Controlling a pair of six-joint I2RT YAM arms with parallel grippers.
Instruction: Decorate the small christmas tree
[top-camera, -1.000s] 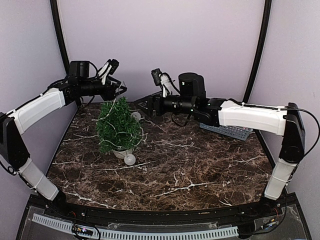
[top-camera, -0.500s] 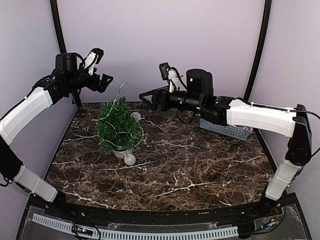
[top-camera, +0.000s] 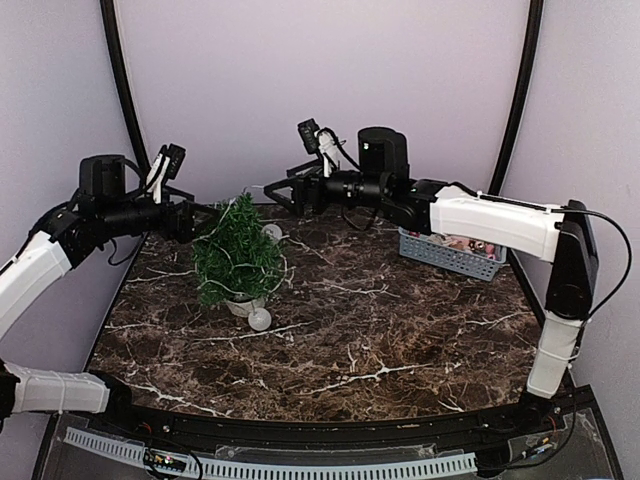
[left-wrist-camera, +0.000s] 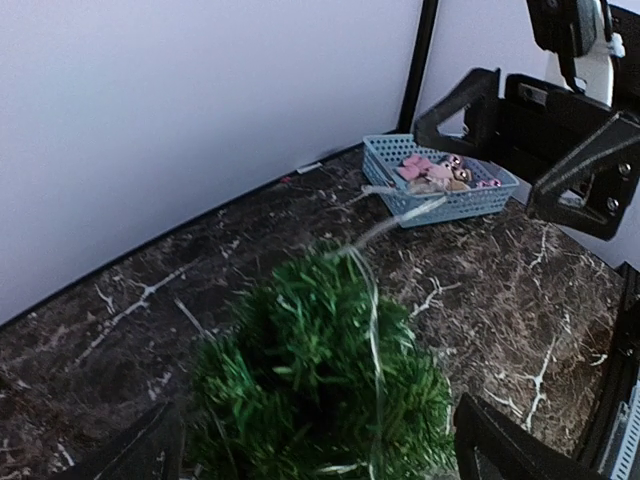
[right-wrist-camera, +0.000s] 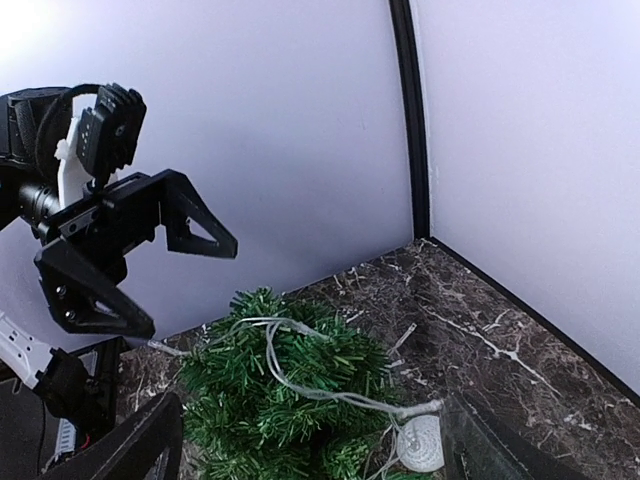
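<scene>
The small christmas tree (top-camera: 237, 252) stands in its white pot (top-camera: 243, 305) at the table's left rear. A thin white light string (right-wrist-camera: 300, 385) lies draped over its top. My left gripper (top-camera: 195, 215) is open and empty just left of the treetop. In the left wrist view its open jaws (left-wrist-camera: 320, 455) frame the tree (left-wrist-camera: 320, 385). My right gripper (top-camera: 278, 193) is open and empty just right of and above the treetop. Its wrist view looks down on the tree (right-wrist-camera: 285, 410) and across at the left gripper (right-wrist-camera: 190, 290).
A blue basket (top-camera: 450, 255) of small pink ornaments sits at the right rear, also in the left wrist view (left-wrist-camera: 395, 165). One white ball (top-camera: 260, 319) lies by the pot. Another (top-camera: 272, 231) lies behind the tree, also in the right wrist view (right-wrist-camera: 420, 443).
My left arm has pulled back left, keeping its gripper level with the treetop. My right gripper has risen a little, uncovering the basket.
</scene>
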